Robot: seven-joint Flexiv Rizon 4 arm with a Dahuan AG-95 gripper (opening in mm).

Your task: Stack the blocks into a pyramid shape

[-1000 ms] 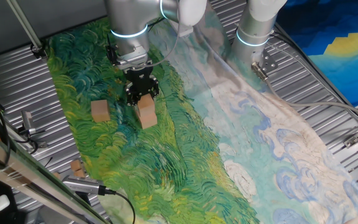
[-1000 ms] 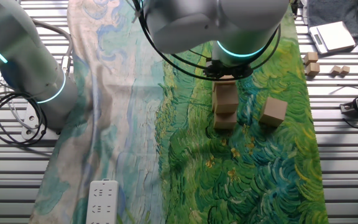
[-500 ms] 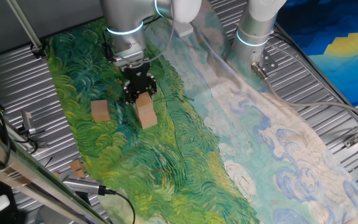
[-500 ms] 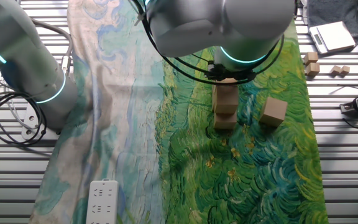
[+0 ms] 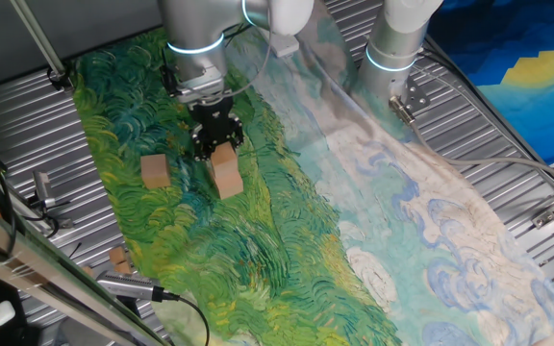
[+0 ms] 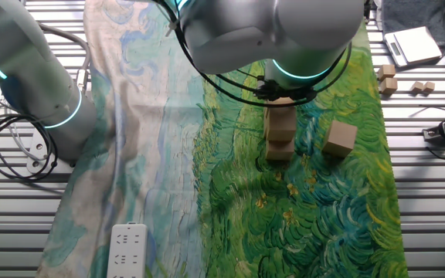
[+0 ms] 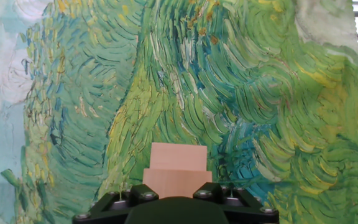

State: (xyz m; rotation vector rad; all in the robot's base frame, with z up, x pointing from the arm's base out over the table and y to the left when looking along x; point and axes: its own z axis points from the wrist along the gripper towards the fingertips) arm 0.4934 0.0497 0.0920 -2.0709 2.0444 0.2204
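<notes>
**Hand view: blocks in line below the pincer**

Hand view looks past the black two-finger pincer (image 7: 176,205) onto two light tan wooden cubes (image 7: 178,168), one just beyond the other; whether its fingers are spread or closed cannot be told. One fixed view shows the pincer (image 5: 215,144) over the near end of that row (image 5: 225,173) on the green painted cloth (image 5: 258,259) covering the slatted metal desk (image 5: 8,135); a separate tan wooden cube (image 5: 156,172) sits nearby, apart.

Tan blocks (image 6: 280,128) on green swirl-painted cloth (image 6: 323,216).
</notes>
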